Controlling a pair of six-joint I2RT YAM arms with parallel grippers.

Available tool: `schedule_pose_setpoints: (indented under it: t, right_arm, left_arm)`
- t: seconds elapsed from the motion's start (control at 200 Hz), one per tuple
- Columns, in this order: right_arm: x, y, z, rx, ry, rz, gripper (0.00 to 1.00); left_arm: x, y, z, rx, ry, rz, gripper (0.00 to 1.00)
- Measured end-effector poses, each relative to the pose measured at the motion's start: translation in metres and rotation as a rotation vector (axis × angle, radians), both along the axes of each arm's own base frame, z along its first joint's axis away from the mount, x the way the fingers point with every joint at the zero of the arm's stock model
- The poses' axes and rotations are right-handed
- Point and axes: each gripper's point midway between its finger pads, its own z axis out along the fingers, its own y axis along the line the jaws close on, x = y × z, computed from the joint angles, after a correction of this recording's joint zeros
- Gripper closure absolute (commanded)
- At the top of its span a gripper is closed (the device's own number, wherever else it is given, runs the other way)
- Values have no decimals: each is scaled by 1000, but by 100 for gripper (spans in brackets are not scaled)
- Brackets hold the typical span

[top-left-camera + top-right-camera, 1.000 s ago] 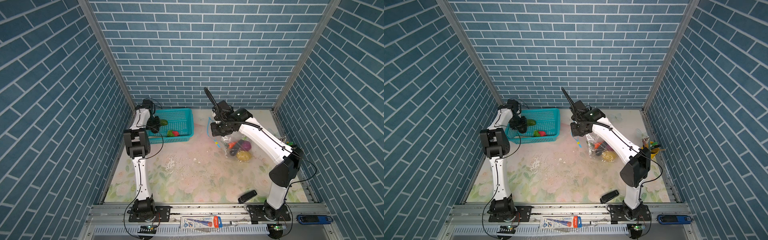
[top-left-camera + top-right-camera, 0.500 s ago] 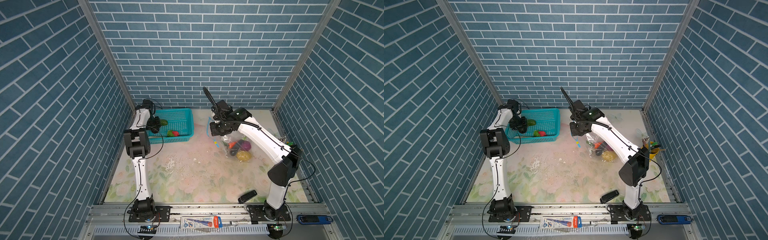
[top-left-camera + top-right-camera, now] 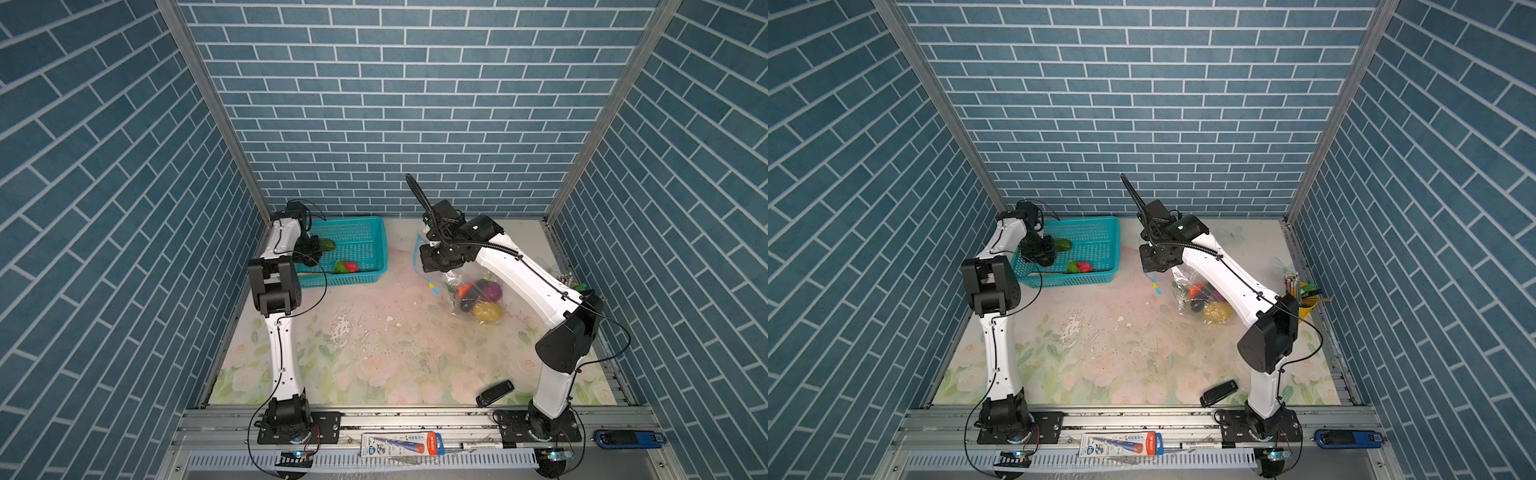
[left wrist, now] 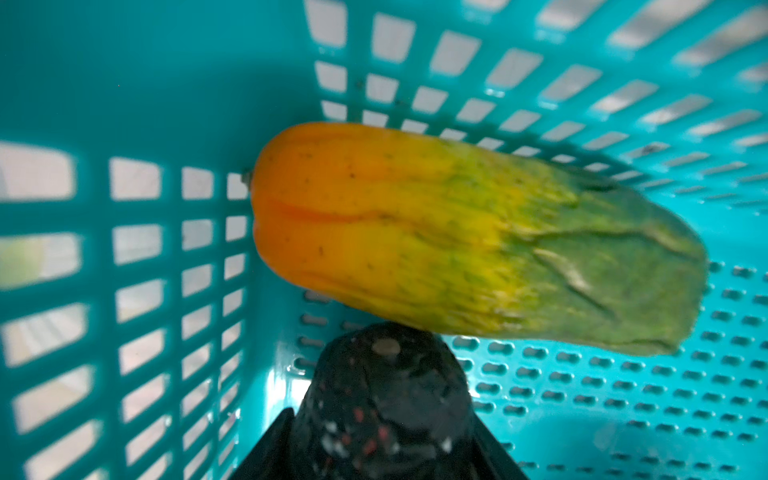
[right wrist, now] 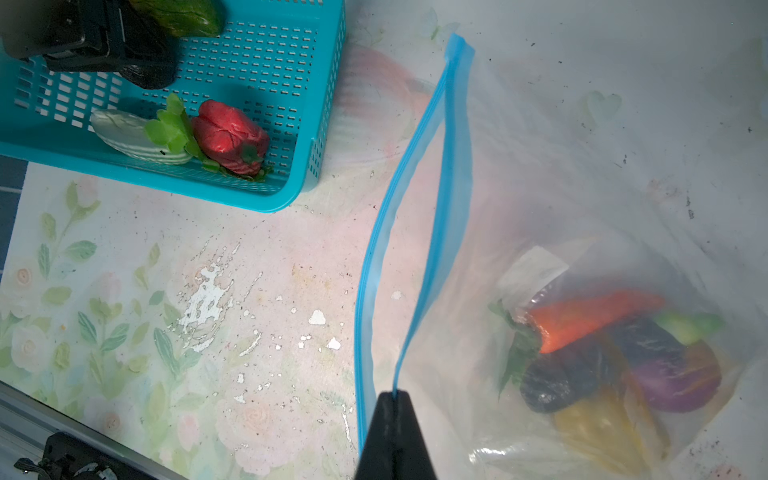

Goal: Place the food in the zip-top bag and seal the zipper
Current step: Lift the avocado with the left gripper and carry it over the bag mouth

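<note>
The right hand [image 5: 392, 399] is pinched together on the zipper [image 5: 419, 216], the light blue strip along the mouth of the zip-top bag [image 3: 469, 286], and holds that edge lifted off the table [image 3: 374, 353]. In the right wrist view the two blue lips stand apart below the pinch, so the mouth gapes open. In both top views the strip hangs down from the hand to a small yellow slider tab [image 3: 432, 286]. The bag's body sags down and rests on the table under the right forearm, and inside it lie an orange carrot [image 5: 590, 316], a dark eggplant [image 5: 565, 374], a purple onion [image 5: 673, 378] and a yellow fruit [image 5: 606, 428], bunched at the closed bottom.

The left hand [image 3: 309, 253] is down inside the teal basket [image 3: 361, 232] in the far left corner of the table. Between its two fingers is a dark, speckled toy food, just beside the underside of an orange-to-green toy fruit [image 4: 457, 241], and whether it touches cannot be told. The fingers are still closing on the dark food, not on the fruit. The fruit lies close against the basket's slotted wall.

Near the basket's front wall lie a red pepper [image 5: 230, 137] and a pale leafy vegetable [image 5: 133, 137], touching each other.

Between the basket and the bag runs a bare strip of table, and the whole near half is open apart from a small black device [image 3: 494, 392] near the right arm's base.
</note>
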Motion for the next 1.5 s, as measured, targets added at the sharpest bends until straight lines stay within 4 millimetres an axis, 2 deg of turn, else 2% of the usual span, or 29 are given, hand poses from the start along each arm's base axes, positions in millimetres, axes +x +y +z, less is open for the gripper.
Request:
schedule_pose_setpoints:
  t: [0.165, 0.27, 0.365, 0.44, 0.635, 0.725, 0.84, 1.03, 1.175, 1.33, 1.5]
  right_arm:
    - [-1, 1, 0, 0, 0, 2, 100]
    - [-1, 1, 0, 1, 0, 2, 100]
    - [0, 1, 0, 3, -2, 2, 100]
    - [1, 2, 1, 6, -5, 2, 100]
    - [2, 3, 2, 11, -11, 1, 100]
    - [2, 3, 3, 14, -13, 1, 100]
    - [2, 4, 6, 27, -17, -4, 100]
    - [2, 6, 14, 59, -34, -7, 100]
    - [2, 6, 16, 75, -43, -12, 100]
    - [1, 8, 13, 87, -41, -8, 100]
    - [2, 12, 12, 105, -42, 0, 100]
  left_arm:
    - [-1, -2, 1, -11, 1, 2, 55]
    - [-11, -6, 6, -28, 10, 1, 57]
    - [-25, -13, 19, -53, 11, 8, 60]
    - [-34, -20, 36, -78, -9, 9, 61]
    - [-46, -36, 80, -130, -105, 2, 61]
    - [-52, -45, 89, -162, -131, -1, 61]
    - [-62, -59, 92, -210, -138, -8, 61]
    - [-88, -102, 100, -324, -142, -56, 62]
    - [-105, -147, 127, -428, -190, -130, 62]
    - [-118, -207, 161, -554, -262, -258, 62]
    - [-128, -254, 175, -646, -294, -371, 62]
